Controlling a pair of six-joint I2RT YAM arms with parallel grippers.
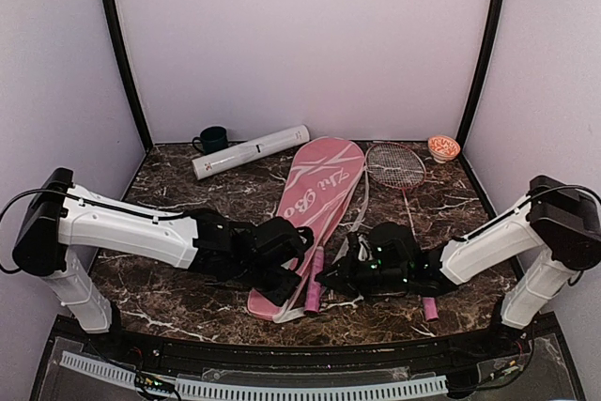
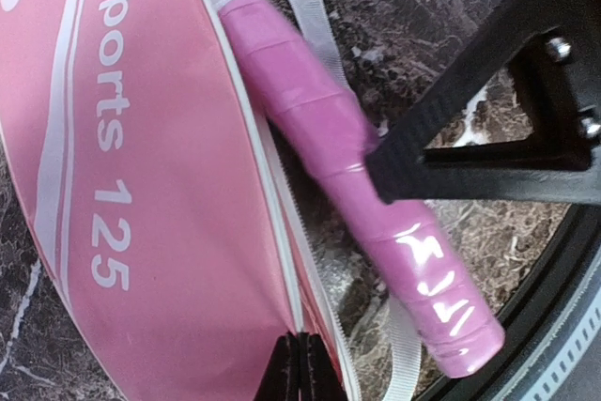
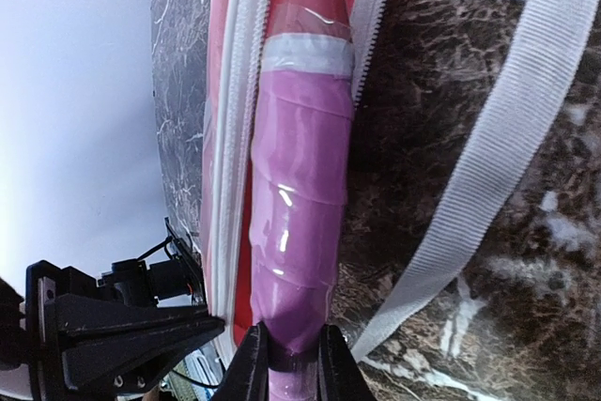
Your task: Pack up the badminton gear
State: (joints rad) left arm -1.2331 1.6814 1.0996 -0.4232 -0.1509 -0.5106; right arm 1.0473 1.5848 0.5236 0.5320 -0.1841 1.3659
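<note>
The pink racket-shaped bag (image 1: 315, 196) lies in the middle of the table, its narrow end towards me. My left gripper (image 1: 287, 281) is shut on the bag's zipper edge (image 2: 299, 326) at that end; the jaws (image 2: 300, 371) pinch the fabric. A racket's pink handle (image 2: 357, 166) sticks out of the bag's open side. My right gripper (image 3: 292, 363) is shut on the middle of that handle (image 3: 297, 204). A second racket (image 1: 395, 164) lies to the right of the bag, its pink handle (image 1: 429, 307) near the front. The long white tube (image 1: 250, 151) lies at the back left.
A dark green mug (image 1: 212, 140) stands behind the tube. A small orange bowl (image 1: 443, 147) sits at the back right corner. The bag's white strap (image 3: 488, 157) trails over the marble table (image 1: 178, 298) right of the handle. Walls close in three sides.
</note>
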